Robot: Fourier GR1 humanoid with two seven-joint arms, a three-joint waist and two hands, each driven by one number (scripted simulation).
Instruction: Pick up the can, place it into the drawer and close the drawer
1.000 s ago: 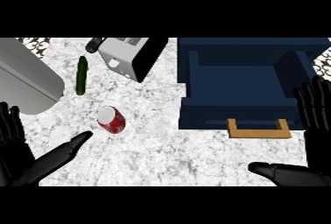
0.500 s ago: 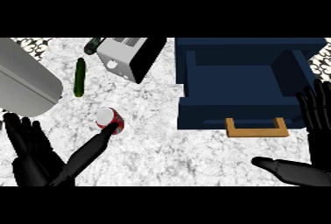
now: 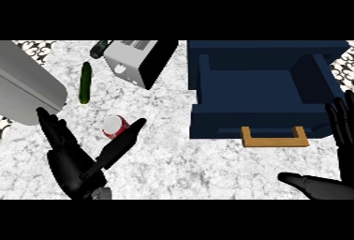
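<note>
Bare counter (image 3: pixel 173 154) lies between can (image 3: pixel 114 127) and open drawer (image 3: pixel 262 89).

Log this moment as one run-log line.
step: reach for can | left hand: open, beside can, not gripping | right hand: open, resting at right edge | drawer: open

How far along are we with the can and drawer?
Done: nothing yet, though the drawer is open. In hand: the open left hand reaches round the can on the counter, not gripping it. Left: lift, place inside, close. The right hand rests open.
</note>
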